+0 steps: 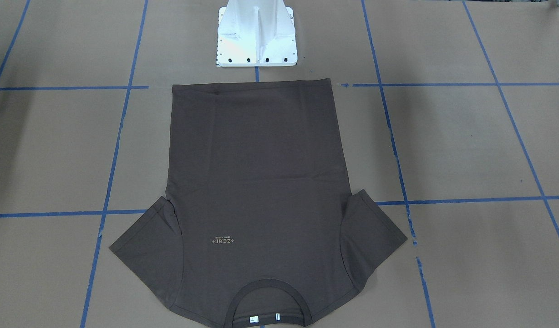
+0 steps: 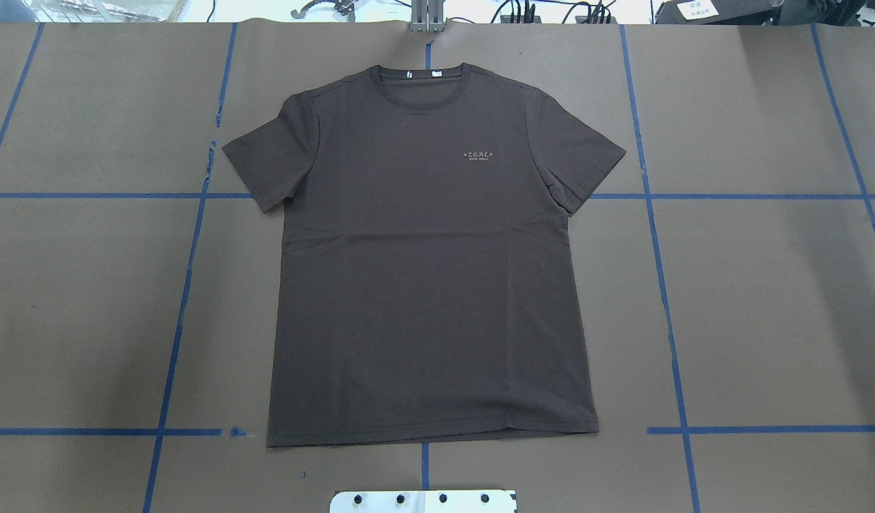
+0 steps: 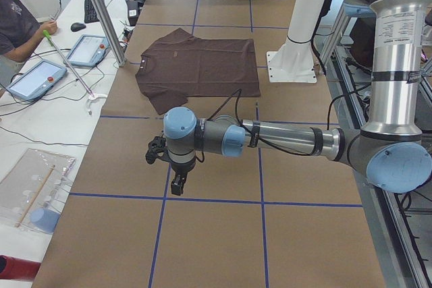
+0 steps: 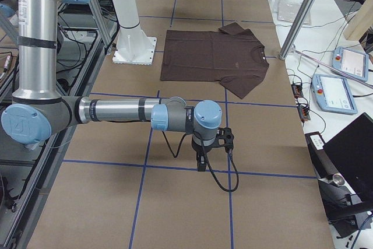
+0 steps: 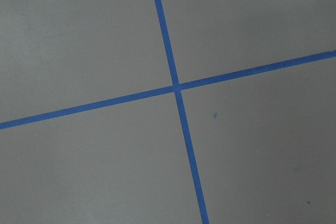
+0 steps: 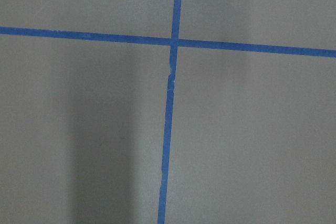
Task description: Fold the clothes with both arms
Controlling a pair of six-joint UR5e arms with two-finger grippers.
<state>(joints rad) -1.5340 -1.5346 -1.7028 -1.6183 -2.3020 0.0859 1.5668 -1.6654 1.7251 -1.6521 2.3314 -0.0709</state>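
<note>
Left gripper hangs pointing down over the taped table, well apart from the shirt. Its jaw state cannot be told (side view only). The T-shirt lies flat at centre, logo up, hem toward the white pedestal. Right gripper also hangs over the table, its jaws open.

Even overhead light fell flat across the table, shadows faint. The white pedestal glared, blown out. A soft dark shadow band lay beneath the right gripper in its slightly blurred wrist view.
</note>
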